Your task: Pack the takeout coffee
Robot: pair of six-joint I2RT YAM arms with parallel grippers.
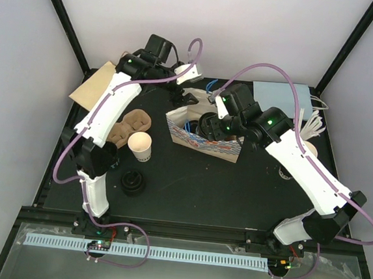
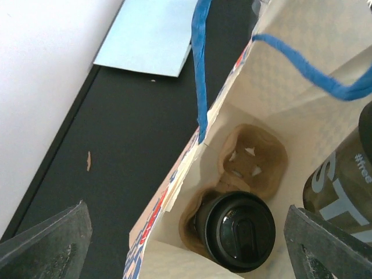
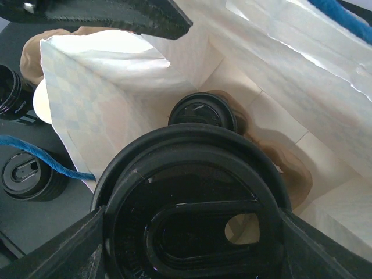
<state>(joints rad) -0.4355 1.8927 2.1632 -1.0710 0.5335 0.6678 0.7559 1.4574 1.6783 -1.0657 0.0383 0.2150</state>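
Paper bag (image 1: 205, 144) stands open mid-bench (image 1: 234, 189). Inside it, a cardboard carrier (image 2: 254, 156) holds one lidded cup (image 2: 240, 231) in a slot; the slot next to it is empty. Right jaws are clamped on a second lidded cup (image 3: 192, 226), held in the bag's mouth above the carrier. Left jaws are wide apart, gripping nothing, over the bag's far end beside a blue handle (image 2: 200, 64). On the bench left of the bag: a spare carrier (image 1: 130, 125), an open cup (image 1: 141, 146), a lidded cup (image 1: 132, 182).
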